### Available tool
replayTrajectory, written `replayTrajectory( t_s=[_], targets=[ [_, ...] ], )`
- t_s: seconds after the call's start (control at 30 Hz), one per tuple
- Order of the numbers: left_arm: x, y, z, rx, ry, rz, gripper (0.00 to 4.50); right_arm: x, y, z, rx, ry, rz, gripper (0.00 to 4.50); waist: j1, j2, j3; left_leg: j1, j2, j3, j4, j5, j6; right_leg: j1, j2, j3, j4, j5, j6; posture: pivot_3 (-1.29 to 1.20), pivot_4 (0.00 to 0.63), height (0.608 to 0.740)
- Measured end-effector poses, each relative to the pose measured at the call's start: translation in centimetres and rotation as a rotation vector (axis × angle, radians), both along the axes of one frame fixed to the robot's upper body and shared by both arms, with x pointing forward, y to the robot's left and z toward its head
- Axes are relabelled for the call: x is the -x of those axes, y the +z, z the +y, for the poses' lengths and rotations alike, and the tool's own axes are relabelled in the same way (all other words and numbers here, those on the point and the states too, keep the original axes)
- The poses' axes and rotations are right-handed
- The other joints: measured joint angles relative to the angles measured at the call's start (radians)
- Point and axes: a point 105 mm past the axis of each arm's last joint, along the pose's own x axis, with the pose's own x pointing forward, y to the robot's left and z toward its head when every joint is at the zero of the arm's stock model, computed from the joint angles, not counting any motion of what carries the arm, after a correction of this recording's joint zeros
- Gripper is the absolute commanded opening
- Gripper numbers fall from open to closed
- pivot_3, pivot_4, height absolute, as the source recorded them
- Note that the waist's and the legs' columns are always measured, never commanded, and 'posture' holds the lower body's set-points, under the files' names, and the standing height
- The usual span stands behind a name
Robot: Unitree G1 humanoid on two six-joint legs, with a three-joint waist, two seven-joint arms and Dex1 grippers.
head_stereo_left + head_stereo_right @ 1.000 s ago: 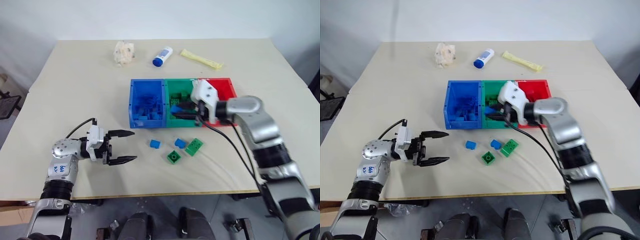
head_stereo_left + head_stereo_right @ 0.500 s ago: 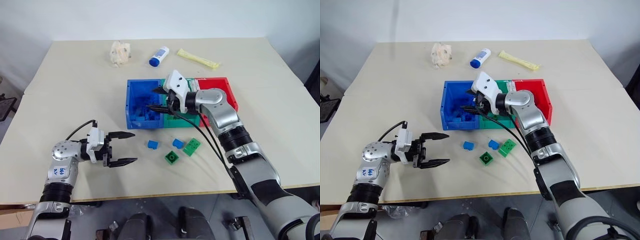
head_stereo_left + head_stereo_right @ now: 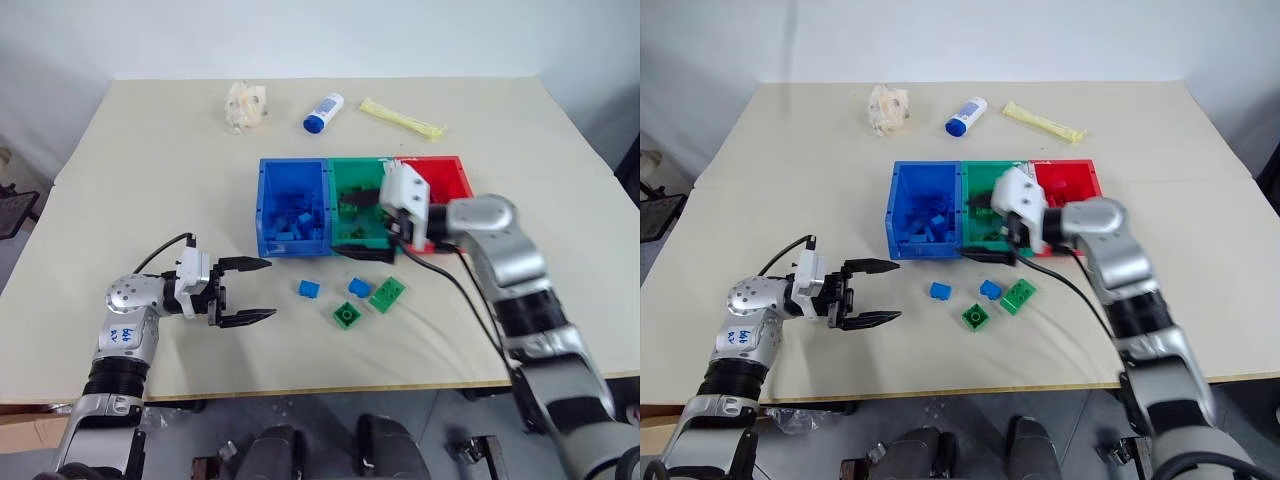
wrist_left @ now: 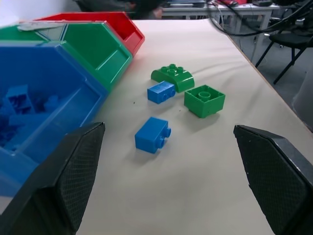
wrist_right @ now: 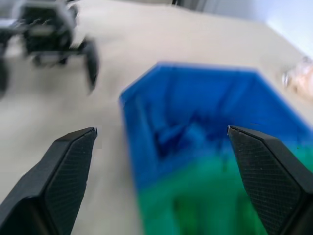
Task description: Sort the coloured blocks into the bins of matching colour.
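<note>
On the beige worktop [image 3: 150,170] stands a row of three joined open-top plastic bins: the blue bin [image 3: 294,206], the green bin [image 3: 352,196] in the middle and the red bin [image 3: 447,180]. The blue bin holds a heap of blue studded bricks.

Just in front of the green bin four small studded plastic bricks lie loose: a blue brick [image 3: 309,289], a second blue brick [image 3: 359,287], a square green brick [image 3: 346,314] and a longer green brick [image 3: 388,293] touching the second blue one.

The right gripper [image 3: 362,231] hangs over the green bin, its black fingers spread wide with nothing between them. The left gripper [image 3: 252,292] hovers well to the left of the loose bricks, in front of the blue bin, pointing toward them, its fingers wide apart and empty.
</note>
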Motion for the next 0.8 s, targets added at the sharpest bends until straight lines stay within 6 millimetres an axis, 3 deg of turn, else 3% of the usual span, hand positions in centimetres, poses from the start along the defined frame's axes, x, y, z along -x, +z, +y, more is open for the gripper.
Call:
replayTrajectory(
  t_s=[0.17, 0.37, 0.47, 0.6, 0.8],
  targets=[
    [-0.2, -0.1, -0.1, 0.007, -0.007, 0.005, 4.5, 3.9, -1.8, -6.3, 0.033, -0.061, 0.102, 4.46, 0.021, 0.0, 0.0, 0.0, 0.001, 0.004, 0.0, 0.0, 0.0, 0.0, 0.0, 0.0, -0.003, 0.0, 0.0, 0.0, 0.15, 0.74],
    [-0.3, 0.0, -0.1, 0.004, -0.018, 0.002, 4.5, 8.0, -4.0, -12.5, 0.078, -0.212, 0.24, 4.46, 0.04, -0.001, 0.0, 0.001, 0.002, 0.007, 0.001, 0.0, 0.0, 0.002, 0.0, 0.002, -0.005, 0.0, 0.0, 0.0, 0.15, 0.74],
    [-0.3, -0.3, 0.0, 0.006, -0.018, 0.014, 4.5, 8.9, -4.0, -14.3, 0.097, -0.273, 0.255, 4.46, 0.044, -0.001, 0.0, 0.002, 0.003, 0.009, 0.001, 0.0, 0.0, 0.002, 0.0, 0.003, -0.005, 0.0, 0.001, 0.0, 0.15, 0.74],
    [-0.3, -0.3, 0.0, 0.005, -0.025, 0.016, 4.5, 9.0, -3.5, -14.9, 0.107, -0.298, 0.241, 4.46, 0.044, -0.001, 0.0, 0.003, 0.004, 0.009, 0.001, 0.0, 0.0, 0.001, 0.0, 0.004, -0.005, 0.0, 0.0, 0.0, 0.15, 0.74],
    [-0.5, 0.1, -0.1, 0.006, -0.03, 0.003, 4.5, 8.1, -3.1, -12.3, 0.13, -0.217, 0.219, 4.46, 0.045, -0.001, 0.0, 0.003, 0.003, 0.009, 0.001, 0.0, 0.0, 0.001, -0.001, 0.004, -0.006, 0.0, 0.0, 0.0, 0.15, 0.74]
  ],
)
